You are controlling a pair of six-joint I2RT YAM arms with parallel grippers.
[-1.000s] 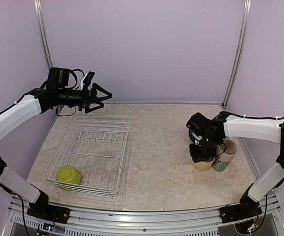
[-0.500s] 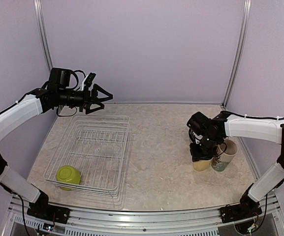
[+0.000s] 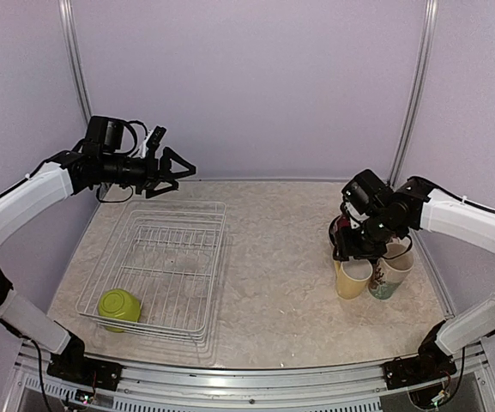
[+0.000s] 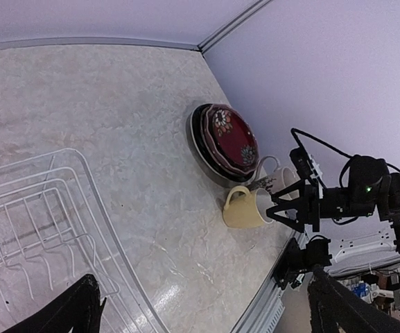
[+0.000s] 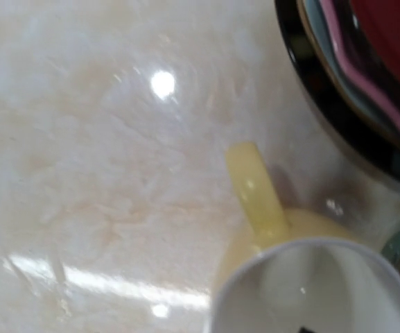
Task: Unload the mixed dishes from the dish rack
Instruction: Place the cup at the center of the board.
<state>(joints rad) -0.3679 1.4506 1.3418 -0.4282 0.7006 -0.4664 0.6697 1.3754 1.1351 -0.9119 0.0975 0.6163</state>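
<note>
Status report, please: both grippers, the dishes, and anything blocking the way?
Left gripper open, above dish rack's far edge. Right gripper open, just over pale yellow mug standing on table. Only lime-green bowl in rack. Nothing blocks it.

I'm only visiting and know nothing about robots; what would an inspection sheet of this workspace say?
Surface: pale marbled tabletop, no spills seen.
Job's things: white wire dish rack holds only a lime-green bowl in its near left corner; pale yellow mug and white floral mug stand together at right, beside a plate stack topped by a dark red plate.
Clutter: nothing seen.
Grippers: left gripper above the rack's far edge, jaws open; right gripper over the yellow mug, jaws open.
Cables: black cable loops at the left wrist.
Surroundings: lilac walls, metal corner posts.
</note>
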